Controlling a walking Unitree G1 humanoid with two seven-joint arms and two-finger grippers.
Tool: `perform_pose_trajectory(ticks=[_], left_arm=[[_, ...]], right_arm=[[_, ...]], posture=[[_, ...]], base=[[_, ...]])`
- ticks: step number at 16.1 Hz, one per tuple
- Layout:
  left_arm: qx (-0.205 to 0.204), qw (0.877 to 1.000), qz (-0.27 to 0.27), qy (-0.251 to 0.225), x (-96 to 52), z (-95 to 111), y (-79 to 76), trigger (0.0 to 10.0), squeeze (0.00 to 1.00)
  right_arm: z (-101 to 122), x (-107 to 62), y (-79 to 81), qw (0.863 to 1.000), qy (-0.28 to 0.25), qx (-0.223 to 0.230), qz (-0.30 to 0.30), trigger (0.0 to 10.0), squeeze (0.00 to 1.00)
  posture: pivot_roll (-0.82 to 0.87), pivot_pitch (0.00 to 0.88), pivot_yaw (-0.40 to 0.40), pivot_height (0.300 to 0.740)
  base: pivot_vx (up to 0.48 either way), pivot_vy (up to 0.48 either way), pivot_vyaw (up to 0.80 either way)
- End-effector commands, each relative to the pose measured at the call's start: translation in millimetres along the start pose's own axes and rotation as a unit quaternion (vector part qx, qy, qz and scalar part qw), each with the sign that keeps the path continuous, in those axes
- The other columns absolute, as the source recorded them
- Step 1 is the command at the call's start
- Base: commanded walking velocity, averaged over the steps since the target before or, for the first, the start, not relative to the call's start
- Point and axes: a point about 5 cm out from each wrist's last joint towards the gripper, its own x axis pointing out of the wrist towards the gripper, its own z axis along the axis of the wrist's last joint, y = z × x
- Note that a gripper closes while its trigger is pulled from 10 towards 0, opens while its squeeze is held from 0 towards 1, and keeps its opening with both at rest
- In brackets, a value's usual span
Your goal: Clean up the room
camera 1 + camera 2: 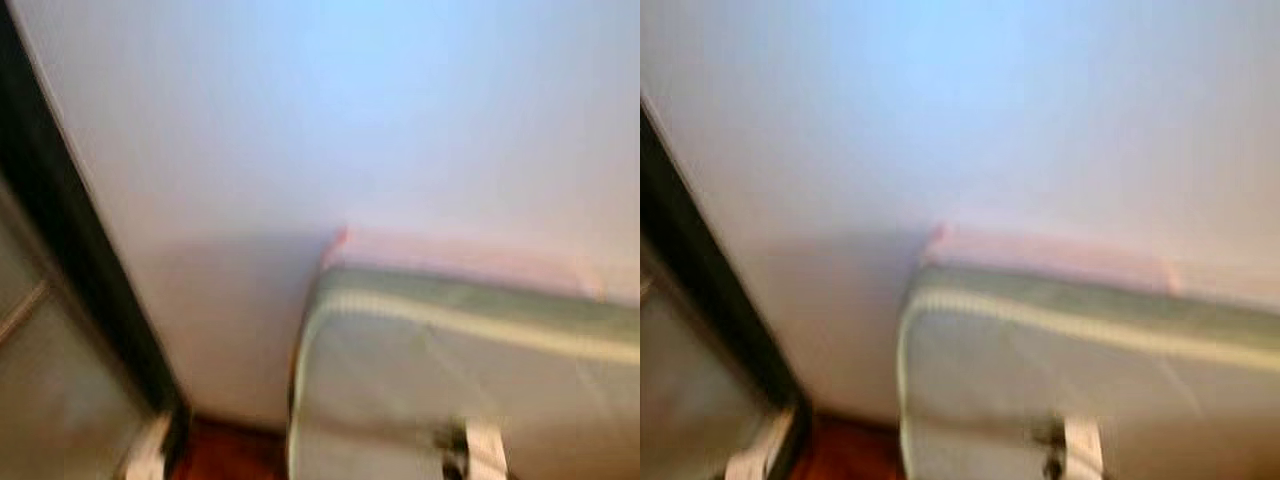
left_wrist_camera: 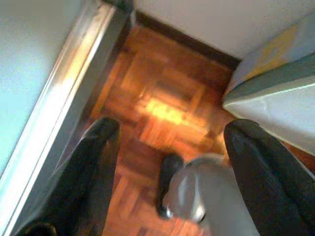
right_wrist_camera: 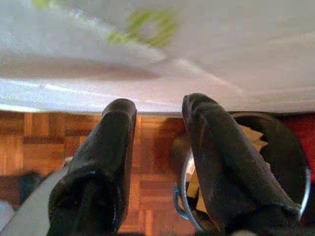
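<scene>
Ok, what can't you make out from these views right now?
- Head views: motion-blurred; mattress's right end is cut off by the frame's edge.
- Right wrist view: bin contents are hidden behind a finger of the right hand.
- Left wrist view: floor is blurred beyond the left hand.

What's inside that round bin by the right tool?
The bin holds tan, cardboard-like scraps against a dark lining. The right tool, open and empty, hides much of the inside, so the rest can't be seen.

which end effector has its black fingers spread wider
The left end effector: a wide gap of wooden parquet floor shows between its fingers; the right end effector's stand close.
</scene>
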Motion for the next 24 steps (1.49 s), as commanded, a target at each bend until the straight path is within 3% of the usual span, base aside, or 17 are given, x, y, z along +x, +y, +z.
perform_pose_trajectory(ticks=[1, 6, 10, 24], left_arm=[[0.079, 0.995, -0.048, 0.023, 8.1, 14.9, -23.6, 10.0, 0.0], [0.082, 0.995, -0.046, 0.025, 7.8, 13.7, -22.8, 10.0, 0.0], [0.082, 0.995, -0.05, 0.021, 8.6, 16.4, -26.6, 10.0, 0.0], [0.08, 0.995, -0.05, 0.018, 9.3, 19.0, -28.0, 10.0, 0.0]], right_arm=[[55.9, 8.6, 19.5, 0.997, -0.015, 0.031, 0.069, 10.0, 0.0], [56.8, 8.7, 20.3, 0.997, -0.016, 0.032, 0.07, 10.0, 0.0], [58.6, 8.7, 20.5, 0.996, -0.026, 0.053, 0.063, 10.0, 0.0], [60.0, 8.8, 21.5, 0.996, -0.029, 0.062, 0.064, 10.0, 0.0]], posture=[[0.03, 0.0, 0.017, 0.74], [0.03, 0.0, 0.019, 0.74], [0.03, 0.0, 0.019, 0.74], [0.03, 0.0, 0.022, 0.74]], base=[[0.0, 0.0, -0.68], [0.0, 0.0, -0.68], [0.0, 0.0, 0.0], [0.0, 0.0, 0.0]])
